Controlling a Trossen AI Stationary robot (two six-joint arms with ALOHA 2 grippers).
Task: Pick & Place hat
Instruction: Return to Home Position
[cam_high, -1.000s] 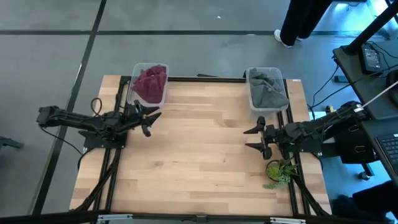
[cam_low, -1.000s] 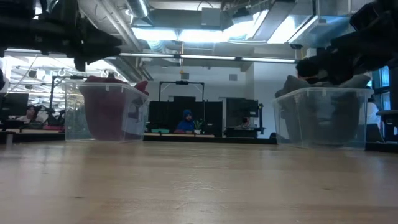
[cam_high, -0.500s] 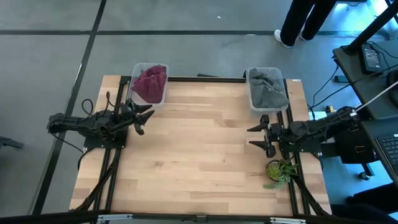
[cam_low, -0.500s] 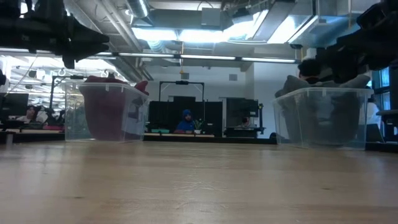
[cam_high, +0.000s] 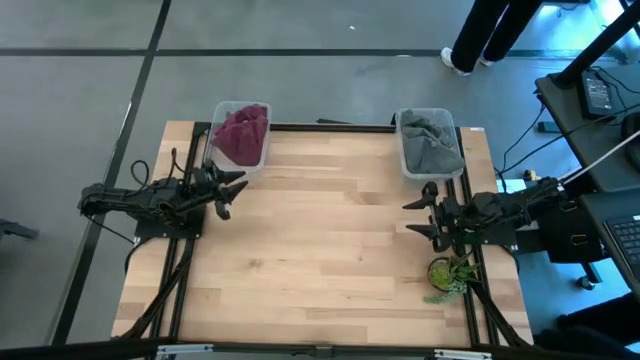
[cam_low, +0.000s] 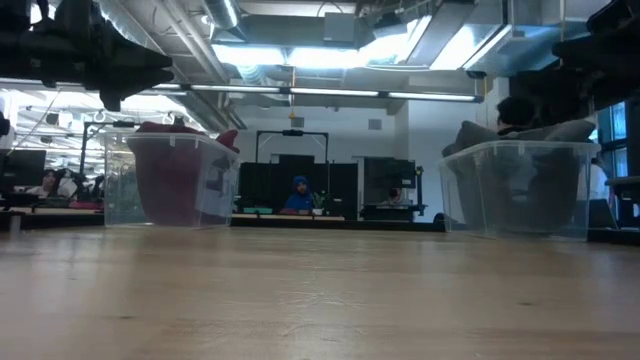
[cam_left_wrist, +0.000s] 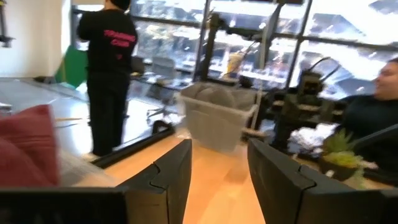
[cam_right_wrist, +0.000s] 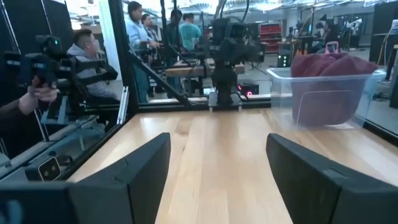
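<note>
A maroon hat (cam_high: 240, 133) fills a clear bin at the table's far left, also seen in the low view (cam_low: 175, 180) and the right wrist view (cam_right_wrist: 329, 84). A grey hat (cam_high: 431, 142) lies heaped in a clear bin at the far right, visible in the low view (cam_low: 515, 185) and the left wrist view (cam_left_wrist: 214, 99). My left gripper (cam_high: 232, 188) hangs open above the table's left side, just near of the maroon bin. My right gripper (cam_high: 423, 215) hangs open above the right side, near of the grey bin. Both hold nothing.
A small green plant (cam_high: 448, 275) sits at the table's right edge, close to my right arm. The wooden tabletop (cam_high: 330, 240) between the arms is bare. A black frame runs along the far edge. People stand and sit beyond the table.
My left gripper drew back toward the table's left edge and now points across the table toward the right side. My right gripper pulled back slightly toward the right edge. Both stayed open. Neither hat moved.
</note>
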